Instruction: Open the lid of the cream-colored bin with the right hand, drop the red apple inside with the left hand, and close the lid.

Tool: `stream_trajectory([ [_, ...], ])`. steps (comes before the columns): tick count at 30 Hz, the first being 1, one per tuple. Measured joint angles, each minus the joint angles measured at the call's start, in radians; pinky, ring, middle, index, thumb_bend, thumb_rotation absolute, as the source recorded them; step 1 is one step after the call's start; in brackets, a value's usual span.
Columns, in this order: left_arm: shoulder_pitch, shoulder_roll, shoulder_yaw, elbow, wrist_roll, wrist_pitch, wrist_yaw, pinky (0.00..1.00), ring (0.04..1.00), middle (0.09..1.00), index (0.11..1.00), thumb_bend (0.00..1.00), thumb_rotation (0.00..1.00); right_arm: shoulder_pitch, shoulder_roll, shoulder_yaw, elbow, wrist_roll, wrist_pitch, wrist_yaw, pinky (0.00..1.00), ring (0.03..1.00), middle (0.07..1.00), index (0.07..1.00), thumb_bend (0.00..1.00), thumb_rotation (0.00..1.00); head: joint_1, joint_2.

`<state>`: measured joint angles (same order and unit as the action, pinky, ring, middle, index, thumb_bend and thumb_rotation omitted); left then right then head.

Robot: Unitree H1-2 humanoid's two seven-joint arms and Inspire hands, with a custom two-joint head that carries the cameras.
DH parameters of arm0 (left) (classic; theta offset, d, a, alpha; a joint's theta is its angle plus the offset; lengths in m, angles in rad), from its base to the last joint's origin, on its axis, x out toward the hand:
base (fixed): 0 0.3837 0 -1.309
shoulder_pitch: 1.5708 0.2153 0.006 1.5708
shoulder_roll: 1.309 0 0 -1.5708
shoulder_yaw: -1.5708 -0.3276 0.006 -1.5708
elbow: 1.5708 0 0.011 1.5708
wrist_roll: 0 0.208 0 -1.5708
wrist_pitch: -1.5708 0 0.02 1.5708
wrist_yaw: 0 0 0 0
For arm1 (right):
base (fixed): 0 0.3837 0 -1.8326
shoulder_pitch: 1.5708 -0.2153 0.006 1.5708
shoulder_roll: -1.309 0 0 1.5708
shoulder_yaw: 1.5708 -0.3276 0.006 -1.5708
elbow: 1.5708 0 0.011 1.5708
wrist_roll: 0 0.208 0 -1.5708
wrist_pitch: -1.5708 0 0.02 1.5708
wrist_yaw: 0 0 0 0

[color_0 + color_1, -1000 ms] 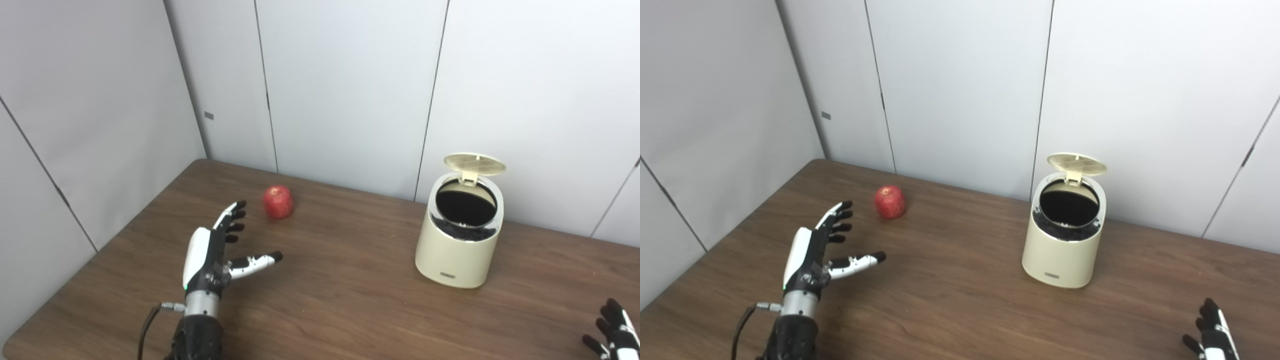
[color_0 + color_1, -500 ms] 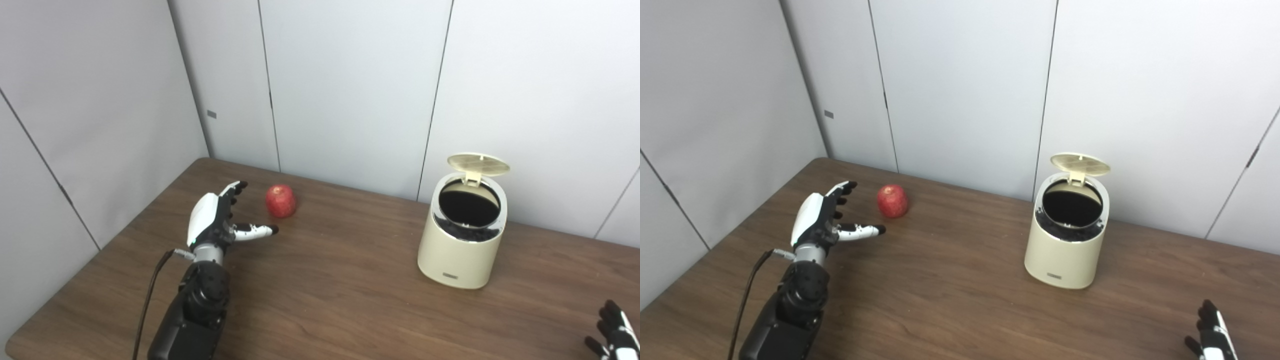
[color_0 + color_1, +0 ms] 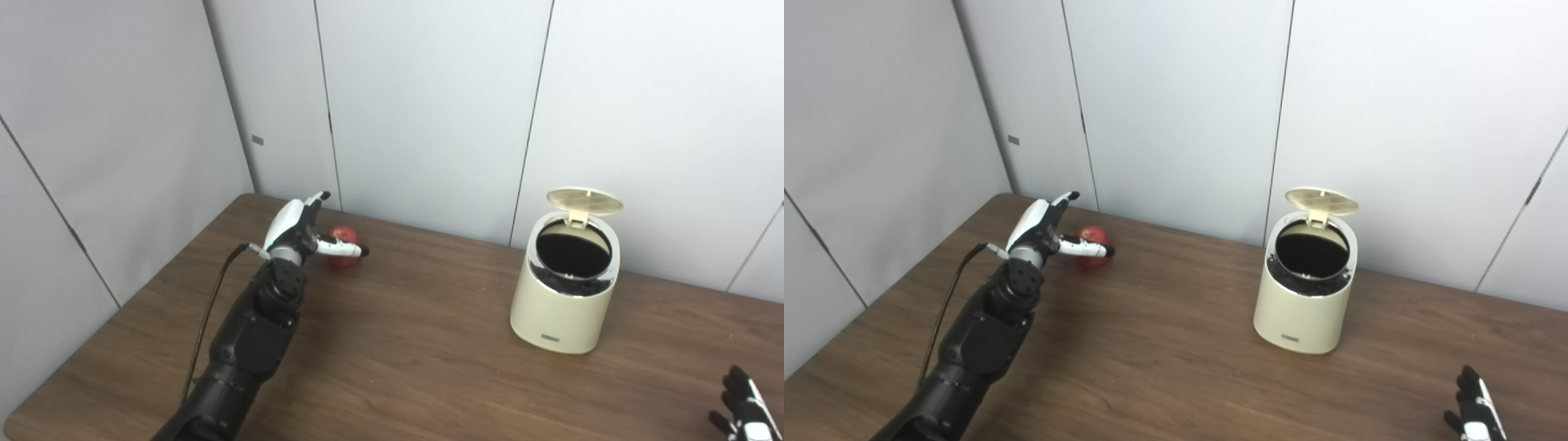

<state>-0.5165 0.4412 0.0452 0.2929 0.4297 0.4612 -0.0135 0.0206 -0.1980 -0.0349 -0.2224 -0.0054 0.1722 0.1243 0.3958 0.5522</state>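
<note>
Grey wall panels back your brown table (image 3: 429, 367). Your left hand (image 3: 300, 223) is spread at the apple (image 3: 343, 245) on the far left, not gripping it. To the right stands the bin (image 3: 566, 294), lid (image 3: 585, 200) up. Your right hand (image 3: 744, 416), near right, has fingers apart.

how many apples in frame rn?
1. The red apple sits on the table near the far left corner, partly behind the open left hand. The bin interior is dark, so anything inside is hidden.
</note>
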Motion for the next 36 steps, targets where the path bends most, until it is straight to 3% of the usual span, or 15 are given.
stream_trajectory([
  [7,-0.050,0.005,-0.032,0.116,0.037,0.009,0.000,0.84,1.000,1.000,0.984,1.00,0.21,0.004,-0.025,0.014,-0.005,-0.016,-0.006,0.005,0.93,1.000,1.000,1.000,0.36,1.00,-0.009,0.006],
  [14,-0.059,0.012,-0.105,0.132,0.083,0.010,-0.003,0.80,0.973,0.990,0.920,1.00,0.21,0.008,-0.030,0.016,-0.005,-0.016,-0.013,0.012,0.95,1.000,1.000,1.000,0.36,1.00,-0.023,0.009],
  [18,-0.077,0.040,-0.158,0.167,0.119,0.009,-0.055,0.75,0.944,0.974,0.905,0.99,0.18,0.008,-0.030,0.015,-0.003,-0.009,-0.020,0.015,0.94,1.000,0.998,1.000,0.35,1.00,-0.025,0.011],
  [20,-0.089,0.046,-0.158,0.178,0.123,0.009,-0.077,0.70,0.914,0.960,0.886,0.98,0.16,0.009,-0.030,0.014,0.001,-0.008,-0.028,0.015,0.92,0.991,0.984,0.992,0.34,1.00,-0.025,0.011],
  [28,-0.118,0.051,-0.162,0.190,0.127,0.009,-0.141,0.68,0.859,0.918,0.828,0.95,0.15,0.008,-0.030,0.013,0.021,-0.014,-0.066,0.014,0.88,0.971,0.964,0.982,0.40,1.00,-0.038,0.017],
  [34,-0.154,0.053,-0.197,0.240,0.159,0.009,-0.164,0.61,0.774,0.857,0.786,0.86,0.08,0.007,-0.030,0.009,0.053,-0.004,-0.113,0.014,0.86,0.952,0.953,0.963,0.36,1.00,-0.054,0.015],
  [36,-0.160,0.051,-0.195,0.254,0.153,0.008,-0.159,0.54,0.678,0.789,0.759,0.83,0.03,0.004,-0.031,0.009,0.060,-0.004,-0.121,0.014,0.87,0.954,0.953,0.962,0.37,1.00,-0.057,0.015],
])
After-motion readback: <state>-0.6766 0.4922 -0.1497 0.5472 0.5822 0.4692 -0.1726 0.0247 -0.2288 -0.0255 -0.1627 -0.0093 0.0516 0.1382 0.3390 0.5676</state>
